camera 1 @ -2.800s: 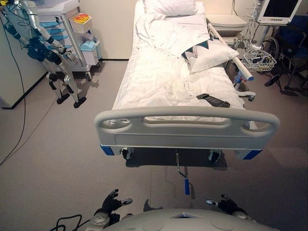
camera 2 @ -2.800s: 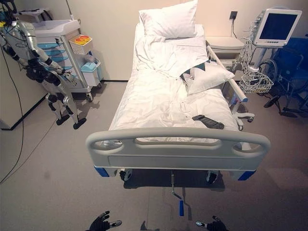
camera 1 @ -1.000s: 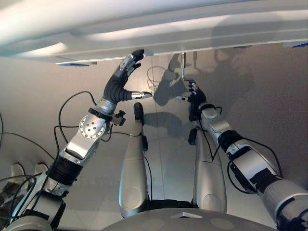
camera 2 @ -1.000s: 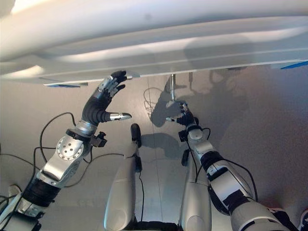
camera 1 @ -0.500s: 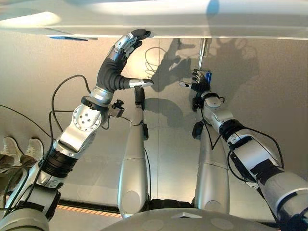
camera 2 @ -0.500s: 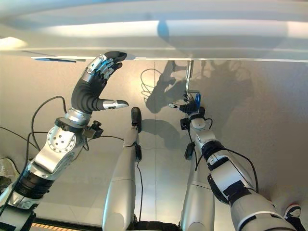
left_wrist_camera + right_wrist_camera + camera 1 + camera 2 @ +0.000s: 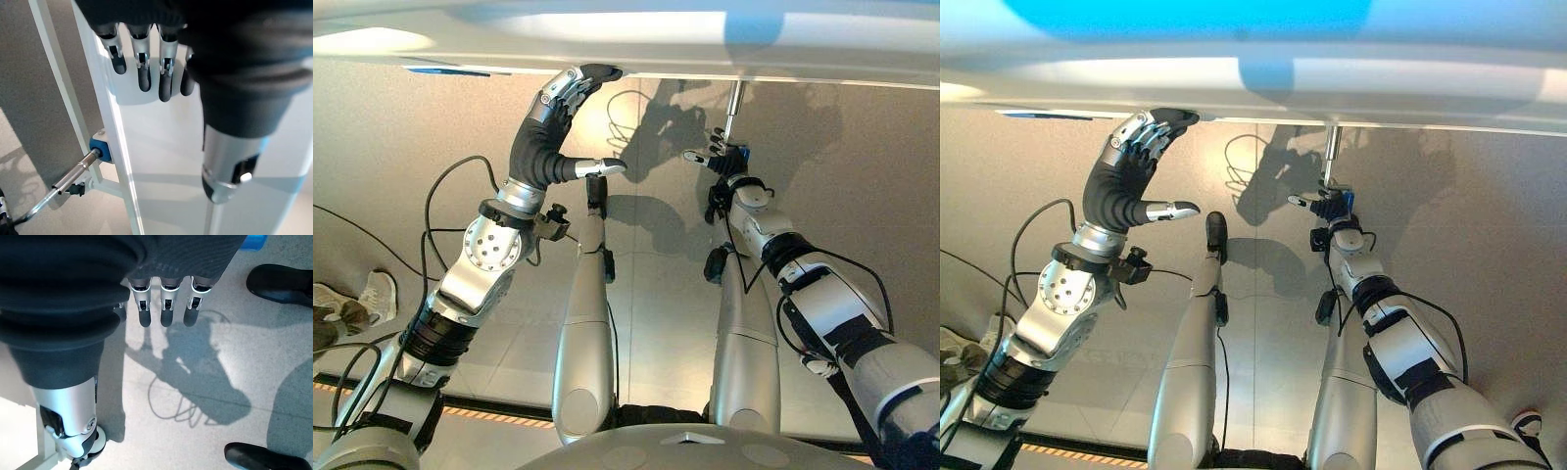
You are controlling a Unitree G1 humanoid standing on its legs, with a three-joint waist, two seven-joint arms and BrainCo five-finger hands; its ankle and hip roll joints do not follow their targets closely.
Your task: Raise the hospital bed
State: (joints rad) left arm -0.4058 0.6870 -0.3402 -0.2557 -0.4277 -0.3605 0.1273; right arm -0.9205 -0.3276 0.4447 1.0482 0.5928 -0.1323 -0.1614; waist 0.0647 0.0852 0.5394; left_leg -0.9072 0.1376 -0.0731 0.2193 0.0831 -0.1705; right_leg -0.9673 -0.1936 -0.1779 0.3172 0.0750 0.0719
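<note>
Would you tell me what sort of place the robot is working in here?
Probably a hospital or care room: a pale bed footboard overhead, a metal crank rod with a blue grip under it, and a smooth grey floor.

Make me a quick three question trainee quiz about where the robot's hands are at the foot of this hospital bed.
1. True or false: the left hand has fingertips against the footboard's lower edge.
2. The right hand is by which part: A) pillow B) crank handle C) monitor?
3. Fill in: the crank's grip is coloured ____.

Key: 1 true; 2 B; 3 blue.
</note>
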